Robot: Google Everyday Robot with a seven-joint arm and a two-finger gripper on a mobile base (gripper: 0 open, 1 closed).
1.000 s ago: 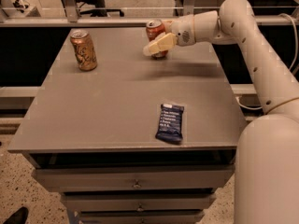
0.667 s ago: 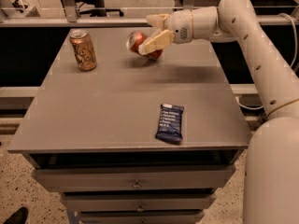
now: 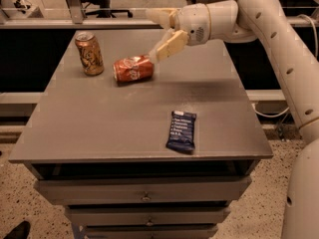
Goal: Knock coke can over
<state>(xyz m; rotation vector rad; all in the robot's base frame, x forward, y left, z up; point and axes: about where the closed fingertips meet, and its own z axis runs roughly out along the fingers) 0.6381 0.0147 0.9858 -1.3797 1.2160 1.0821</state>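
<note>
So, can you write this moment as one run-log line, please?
coke can: lying on its side | tool: open, close beside it | brown can: upright | task: looks done

Chunky glossy white arm (image 3: 279, 44), dark little holes dotted along it, rounded wrist. Pale tan gripper (image 3: 151, 35), spread wide, over the surface's (image 3: 124, 118) far side.

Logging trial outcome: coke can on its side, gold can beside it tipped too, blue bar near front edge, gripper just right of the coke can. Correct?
One error: the gold can stands upright. The coke can lies on its side, the blue bar near the front edge, the open gripper just right of the coke can. Camera view shows it.
</note>
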